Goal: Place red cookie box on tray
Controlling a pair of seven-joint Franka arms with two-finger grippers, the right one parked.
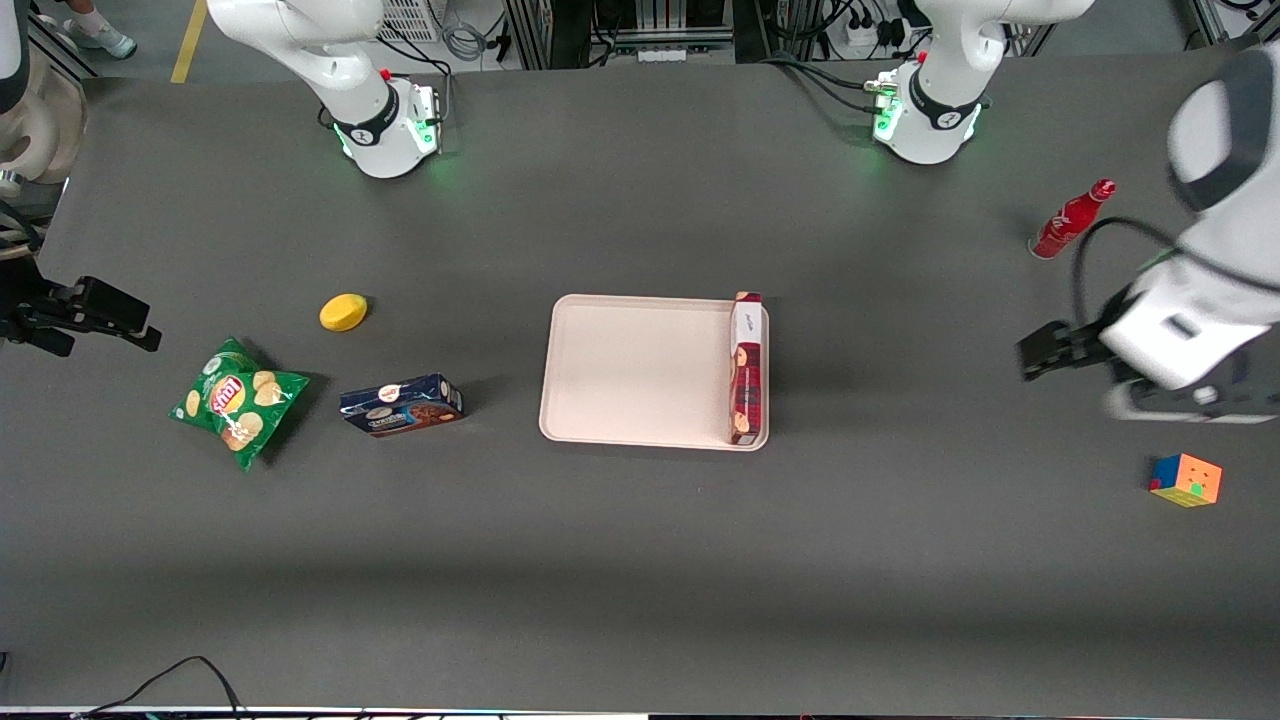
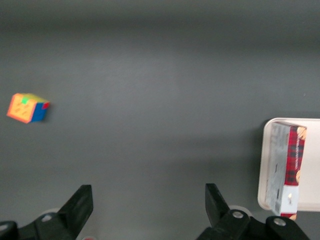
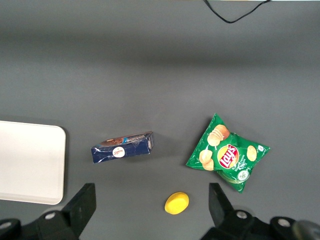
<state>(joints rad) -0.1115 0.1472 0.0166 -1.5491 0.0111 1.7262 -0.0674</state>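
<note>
the red cookie box [image 1: 746,368] stands on its long edge in the tray [image 1: 640,370], along the rim nearest my working arm, so i judge the placing done. my gripper [image 1: 1040,352] hangs empty, fingers [image 2: 80,204] spread wide, well clear toward the cube [image 1: 1186,480]. only the front view shows the bottle [image 1: 1070,220]; the wrist view shows the box's grey side.
</note>
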